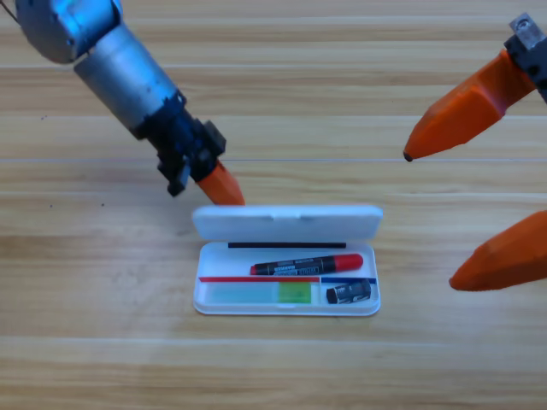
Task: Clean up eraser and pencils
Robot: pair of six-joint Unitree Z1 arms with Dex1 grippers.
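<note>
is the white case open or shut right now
Open. The white case has its lid folded back, showing the black pencil, red marker and eraser inside. The left claw is by the lid.

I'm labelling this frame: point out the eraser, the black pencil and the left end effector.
eraser point(350, 293), high view, its middle.
black pencil point(306, 265), high view, mid-barrel.
left end effector point(224, 190), high view, orange jaw.

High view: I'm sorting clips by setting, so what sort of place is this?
Likely a robot test bench: a bare wooden table, two arms, and a white case lying open with the black pencil, red marker and eraser inside. The left gripper is behind its lid; the right gripper waits, open, at the right edge.
</note>
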